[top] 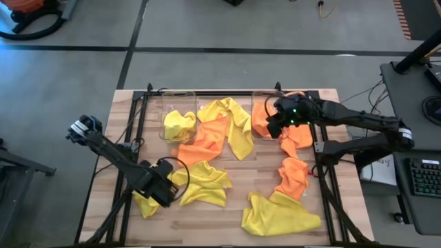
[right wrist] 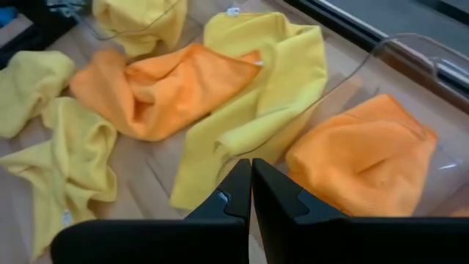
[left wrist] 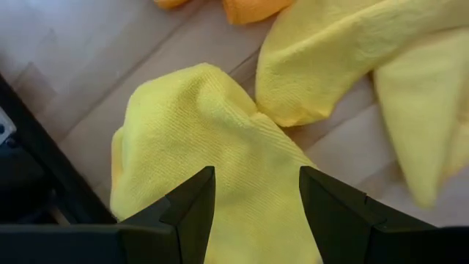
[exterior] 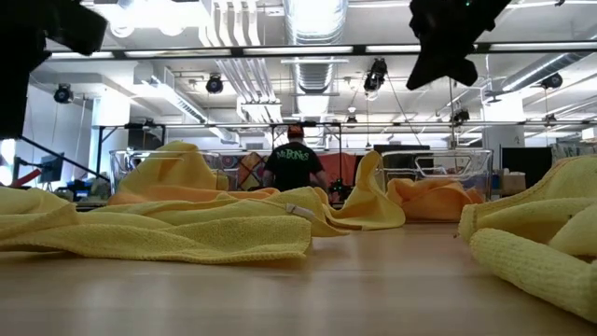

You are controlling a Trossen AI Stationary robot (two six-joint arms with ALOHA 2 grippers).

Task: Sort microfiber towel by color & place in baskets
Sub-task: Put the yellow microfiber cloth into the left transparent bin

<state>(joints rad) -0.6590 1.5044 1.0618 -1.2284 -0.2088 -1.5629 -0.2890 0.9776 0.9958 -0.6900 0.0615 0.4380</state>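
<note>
My left gripper is open near the table's near-left corner. Its fingers stand over a crumpled yellow towel that lies on the wood, and I see no touch. My right gripper is shut and empty, raised over the right clear basket, which has an orange towel in it. The left basket holds a yellow towel.
Loose towels cover the table's middle: an orange one, a long yellow one, a yellow one, orange ones and a yellow one toward the near right. A person stands in the room beyond.
</note>
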